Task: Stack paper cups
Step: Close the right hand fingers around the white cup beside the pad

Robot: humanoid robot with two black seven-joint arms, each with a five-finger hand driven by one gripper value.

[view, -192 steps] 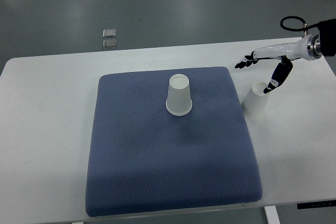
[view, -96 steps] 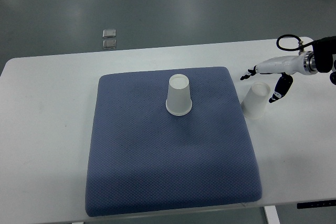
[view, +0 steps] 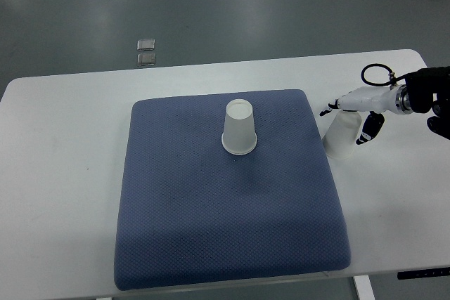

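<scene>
Matt paper cup (view: 238,128), textured cloth mat (view: 225,194)

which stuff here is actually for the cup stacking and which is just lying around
For the job:
- paper cup on the pad, upside down
- paper cup on the table, upside down, just off the pad's right edge
- right hand, fingers open around that cup

Just there:
- blue pad
- white table
- two small square plates on the floor
</scene>
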